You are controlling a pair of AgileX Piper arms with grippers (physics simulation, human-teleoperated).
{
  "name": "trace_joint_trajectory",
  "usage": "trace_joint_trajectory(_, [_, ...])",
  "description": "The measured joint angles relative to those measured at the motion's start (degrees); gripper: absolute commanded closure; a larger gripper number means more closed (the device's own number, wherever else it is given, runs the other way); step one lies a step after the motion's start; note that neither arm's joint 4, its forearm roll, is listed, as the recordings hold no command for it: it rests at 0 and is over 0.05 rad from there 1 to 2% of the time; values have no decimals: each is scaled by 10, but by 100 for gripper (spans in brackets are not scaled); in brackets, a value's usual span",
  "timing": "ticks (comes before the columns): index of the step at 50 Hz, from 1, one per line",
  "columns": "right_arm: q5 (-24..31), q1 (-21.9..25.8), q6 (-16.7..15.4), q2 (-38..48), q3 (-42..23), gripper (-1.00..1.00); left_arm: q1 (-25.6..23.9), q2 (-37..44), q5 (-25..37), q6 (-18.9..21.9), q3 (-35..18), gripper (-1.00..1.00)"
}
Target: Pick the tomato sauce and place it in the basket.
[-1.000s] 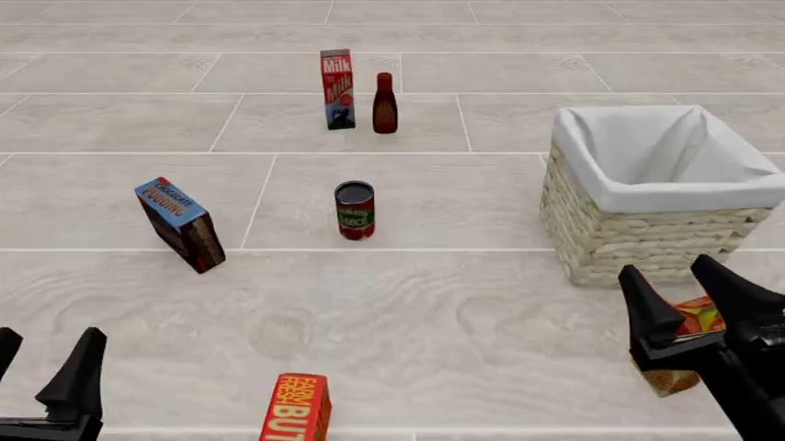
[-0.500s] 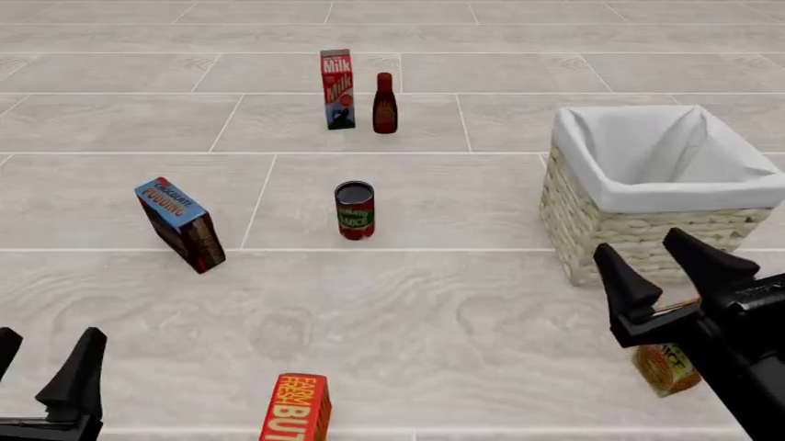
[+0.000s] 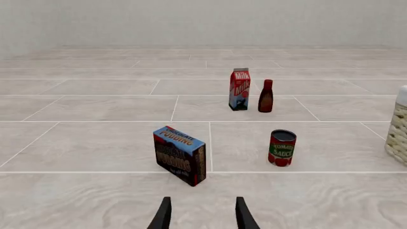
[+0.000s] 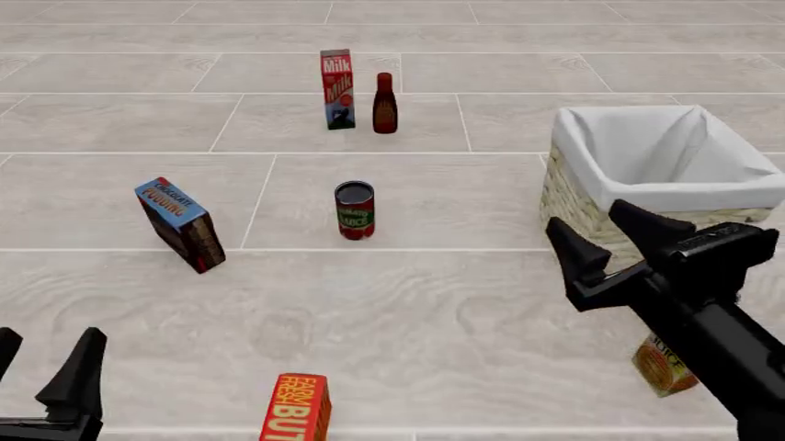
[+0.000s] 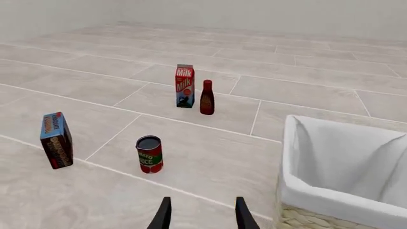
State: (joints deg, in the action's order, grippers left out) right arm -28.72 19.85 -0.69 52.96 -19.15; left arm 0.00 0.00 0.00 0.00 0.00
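The tomato sauce (image 4: 355, 210) is a small red tin with a green band and a dark top, upright on the floor at mid-scene; it also shows in the left wrist view (image 3: 282, 148) and the right wrist view (image 5: 149, 154). The basket (image 4: 672, 213), pale wicker with white lining, stands at the right, also in the right wrist view (image 5: 299, 215). My right gripper (image 4: 604, 234) is open and empty, in front of the basket's near-left corner, well right of the can. My left gripper (image 4: 43, 358) is open and empty at the bottom left.
A milk carton (image 4: 337, 89) and a dark red bottle (image 4: 385, 104) stand at the back. A blue pudding box (image 4: 182, 224) is left of the can. A butter box (image 4: 296, 408) sits at the front edge. An orange juice carton (image 4: 664, 365) lies under my right arm.
My right gripper has moved up and to the left, from beside the juice carton to the basket's near-left corner. The left arm and all objects have not moved.
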Motion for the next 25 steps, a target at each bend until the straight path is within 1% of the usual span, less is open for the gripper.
trace_joint_trajectory(10, [0,17,9,43,-34,-100,0,0,0,0,0,-100])
trace_joint_trajectory(25, [-11,34,36,140,-88,-100,0,0,0,0,0,-100])
